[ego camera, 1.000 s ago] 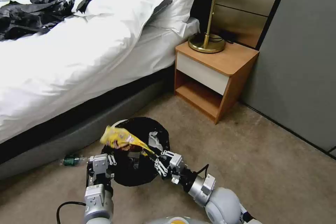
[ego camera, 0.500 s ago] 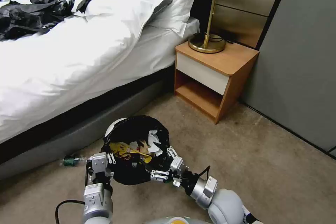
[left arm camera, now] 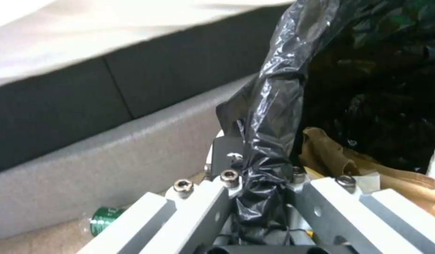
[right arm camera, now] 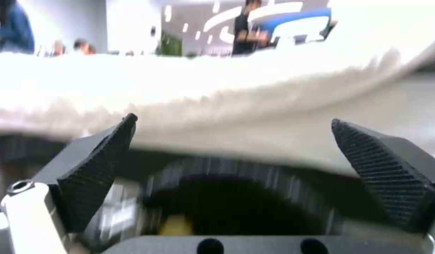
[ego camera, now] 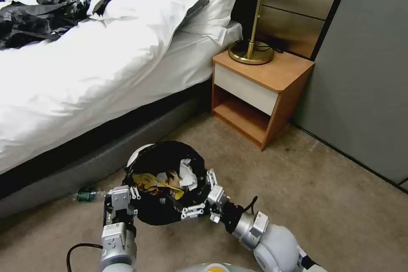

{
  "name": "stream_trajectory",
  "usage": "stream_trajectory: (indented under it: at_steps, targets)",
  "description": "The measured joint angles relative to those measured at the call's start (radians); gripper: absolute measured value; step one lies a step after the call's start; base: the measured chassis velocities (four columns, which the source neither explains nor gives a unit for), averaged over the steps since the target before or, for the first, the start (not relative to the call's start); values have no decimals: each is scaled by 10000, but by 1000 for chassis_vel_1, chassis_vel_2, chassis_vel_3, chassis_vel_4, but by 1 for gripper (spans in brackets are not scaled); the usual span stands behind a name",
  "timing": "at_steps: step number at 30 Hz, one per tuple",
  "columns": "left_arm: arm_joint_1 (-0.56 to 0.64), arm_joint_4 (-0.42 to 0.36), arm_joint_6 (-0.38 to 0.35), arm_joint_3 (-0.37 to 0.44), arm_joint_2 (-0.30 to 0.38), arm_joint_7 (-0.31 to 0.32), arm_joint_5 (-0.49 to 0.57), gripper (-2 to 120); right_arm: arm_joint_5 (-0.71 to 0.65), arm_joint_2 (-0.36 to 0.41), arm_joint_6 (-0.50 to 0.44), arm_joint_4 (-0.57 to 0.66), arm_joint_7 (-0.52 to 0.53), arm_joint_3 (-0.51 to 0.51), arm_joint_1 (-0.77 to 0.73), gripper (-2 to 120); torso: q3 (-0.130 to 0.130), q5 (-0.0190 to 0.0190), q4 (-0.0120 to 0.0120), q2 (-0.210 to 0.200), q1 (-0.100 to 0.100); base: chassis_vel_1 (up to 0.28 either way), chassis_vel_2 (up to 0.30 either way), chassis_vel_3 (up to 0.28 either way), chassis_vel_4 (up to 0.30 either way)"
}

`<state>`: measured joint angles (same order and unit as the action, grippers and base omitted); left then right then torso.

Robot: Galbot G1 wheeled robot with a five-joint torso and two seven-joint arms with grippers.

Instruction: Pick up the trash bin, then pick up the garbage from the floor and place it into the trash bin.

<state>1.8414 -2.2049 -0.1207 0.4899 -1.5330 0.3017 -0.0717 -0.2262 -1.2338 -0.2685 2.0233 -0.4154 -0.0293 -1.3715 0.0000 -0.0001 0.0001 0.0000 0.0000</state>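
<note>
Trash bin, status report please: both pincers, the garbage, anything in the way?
Left pincer shut on trash bin rim liner. Right pincer open beside the rim, empty. Yellow wrapper inside; green bottle on floor by bed. Nothing in the way.

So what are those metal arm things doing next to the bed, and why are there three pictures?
They belong to a robot that is tidying up. The big picture is from a camera on its head; the other two are from cameras on its wrists. The left gripper is shut on the black bag rim of the trash bin, holding it. The right gripper sits at the bin's other side with its jaws open and empty. Inside the bin lie a yellow wrapper and white paper. A small green bottle lies on the carpet beside the bed.
</note>
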Motion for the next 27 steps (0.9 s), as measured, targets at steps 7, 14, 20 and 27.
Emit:
stream_trajectory:
  at_steps: [7,14,20,27]
  targets:
    - [60,204,113,89,-20,10,-4,0,815,-474,131,1331,1576,-514,-98,100,0,0,-1,0,1,0,0,0,0]
    - [155,238,226,206,1,91,177,0,1717,-1040,-62,1561,2704,-1379,-1102,100,0,0,-3,0,0,0,0,0,0]
    - [201,216,267,285,41,119,312,0,1811,-1388,-590,1351,2787,-1749,-1892,100,0,0,-1,0,0,0,0,0,0]
    - [270,55,334,404,93,143,545,0,1839,-1477,-807,1118,2944,-2036,-2162,100,0,1,0,0,0,0,0,0,0]
